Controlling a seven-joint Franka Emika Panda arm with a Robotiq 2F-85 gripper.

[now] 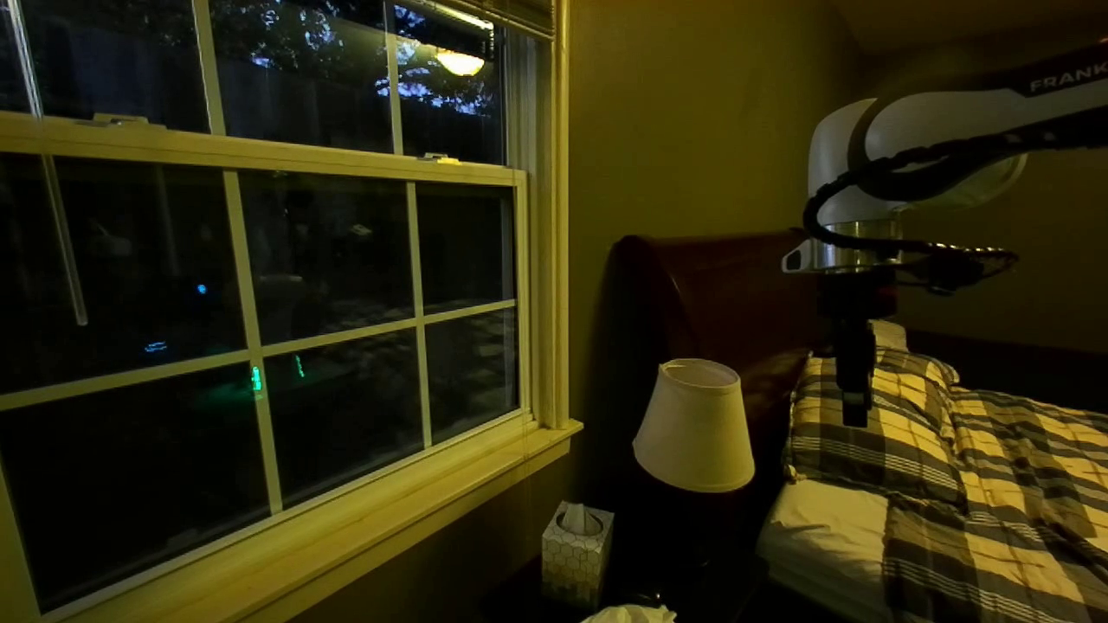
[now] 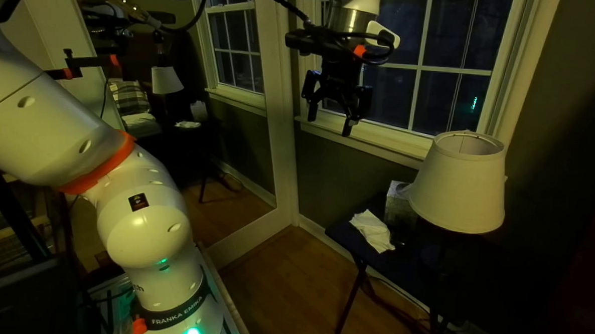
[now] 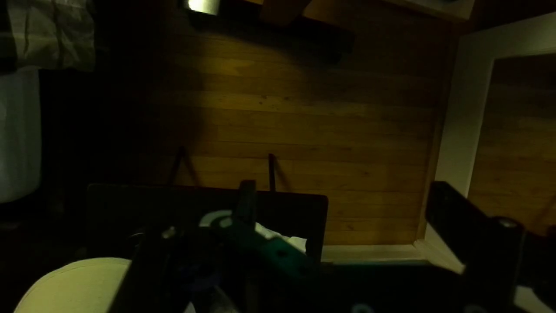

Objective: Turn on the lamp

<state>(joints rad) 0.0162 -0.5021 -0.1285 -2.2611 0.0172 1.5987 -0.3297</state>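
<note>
The lamp [image 1: 695,433] has a cream tapered shade with no glow coming from it; its slim base is lost in the dark. In an exterior view the lamp [image 2: 458,191] stands on a dark small table [image 2: 342,233]. My gripper [image 2: 329,120] hangs pointing down, higher than the shade and well apart from it, with its fingers spread. Part of the shade [image 3: 74,287] shows at the lower left of the wrist view, outside the jaws. Between the fingertips of the gripper [image 3: 345,198] there is only a view of the floor and table corner. The lamp's switch cannot be made out.
Beside the lamp are a patterned tissue box [image 1: 576,558] and a crumpled white tissue [image 2: 373,231]. A plaid bed [image 1: 874,424] and dark headboard [image 1: 727,294] stand nearby. The window sill [image 1: 485,484] juts from the wall. A mirrored door [image 2: 279,136] reflects the room.
</note>
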